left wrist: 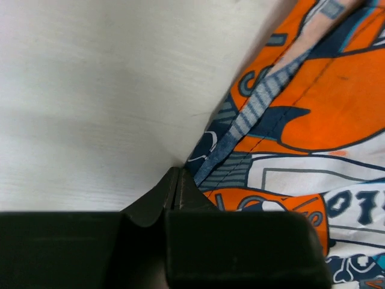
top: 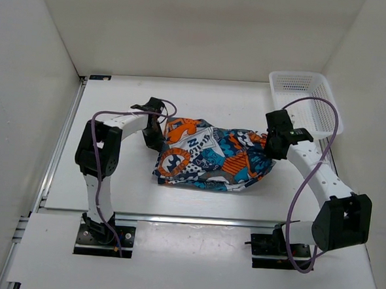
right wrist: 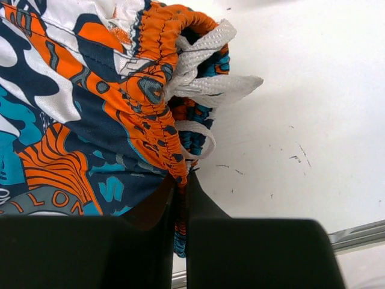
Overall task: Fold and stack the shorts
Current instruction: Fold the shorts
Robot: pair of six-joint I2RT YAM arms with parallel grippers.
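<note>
Starting at the near edge of the table, where both arms are bolted, each arm reaches forward and inward to one end of the shorts. The shorts lie rumpled about mid-table, between the two arms. Their long axis runs left to right, across the arms' reach rather than along it. That is the relation the next move depends on: the cloth spans from one tool to the other, with neither arm clearly nearer.

The left gripper sits at the shorts' left end. In its wrist view its jaws are together at the corner of the hem, and the cloth fans out to the right of them. It looks pinched, though how much fabric lies between the pads is hidden.

The right gripper sits at the right end, just beside the bunched cloth. From its wrist camera, the jaws are clamped on the orange gathered waistband, which runs down between the fingers. White drawstring cord spills out just beyond.

With both ends held, I judge that a fold would need one end carried across the table toward the other, along that left-right axis.

Farther back, at the far right corner, a white basket stands apart from the shorts.
</note>
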